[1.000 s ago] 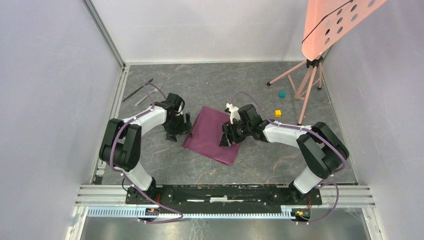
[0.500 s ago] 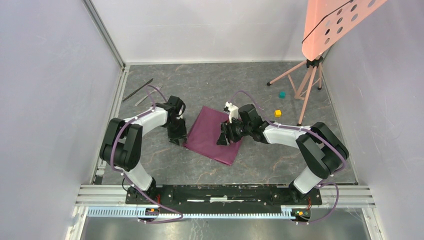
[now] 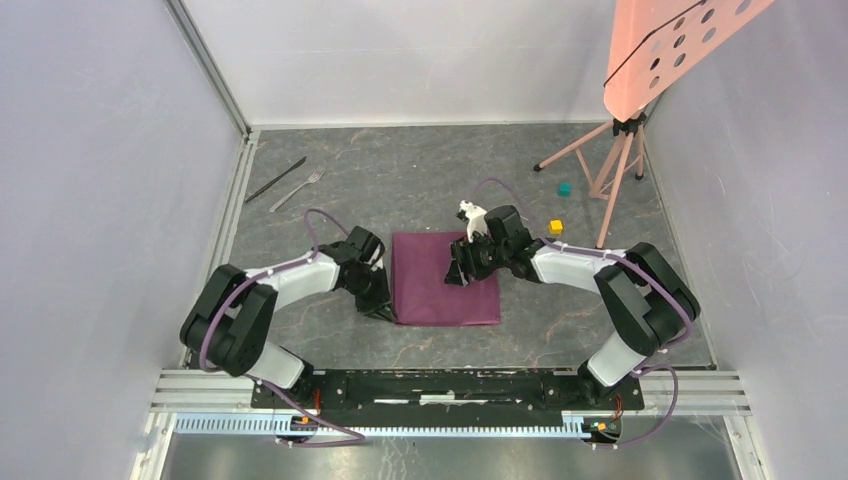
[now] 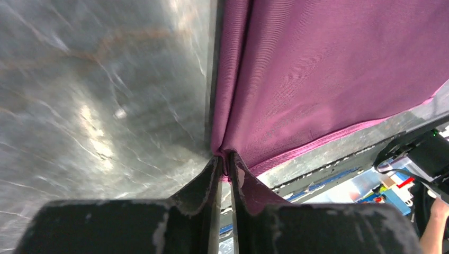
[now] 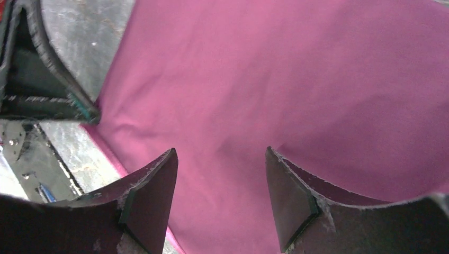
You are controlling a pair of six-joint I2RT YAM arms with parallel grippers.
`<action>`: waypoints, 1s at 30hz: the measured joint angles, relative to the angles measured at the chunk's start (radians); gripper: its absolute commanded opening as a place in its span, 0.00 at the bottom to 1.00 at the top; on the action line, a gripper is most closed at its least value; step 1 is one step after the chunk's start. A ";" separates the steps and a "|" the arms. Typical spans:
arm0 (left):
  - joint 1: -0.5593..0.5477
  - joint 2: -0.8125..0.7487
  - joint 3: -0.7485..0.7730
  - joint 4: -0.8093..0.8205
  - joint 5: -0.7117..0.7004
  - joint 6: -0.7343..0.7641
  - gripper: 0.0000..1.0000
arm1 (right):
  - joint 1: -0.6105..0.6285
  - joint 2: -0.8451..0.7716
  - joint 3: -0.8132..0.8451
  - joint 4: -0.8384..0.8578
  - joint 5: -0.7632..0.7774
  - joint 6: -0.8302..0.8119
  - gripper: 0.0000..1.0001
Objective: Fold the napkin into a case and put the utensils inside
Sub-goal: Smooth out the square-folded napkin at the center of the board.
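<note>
From above, the napkin (image 3: 440, 292) lies at the table's middle, a plum, near-square sheet, flat and plain. The left gripper (image 3: 384, 306) sits at its 7 o'clock corner, and the right gripper (image 3: 460, 270) is over its middle, a little toward 1 o'clock. The knife (image 3: 277, 179) and fork (image 3: 298, 189) lie side by side well off at 10 o'clock.

Only the left wrist view shows the grip: the left claw is clenched on the cloth's corner, with a raised crease running away from the pinch and a paler hem along the edge. Only the right wrist view shows the right claw released, its fingers spread above smooth cloth with nothing between them.
</note>
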 measured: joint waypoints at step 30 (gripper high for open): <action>-0.129 -0.076 -0.016 -0.086 -0.059 -0.065 0.52 | 0.066 0.000 0.023 -0.020 -0.002 0.059 0.68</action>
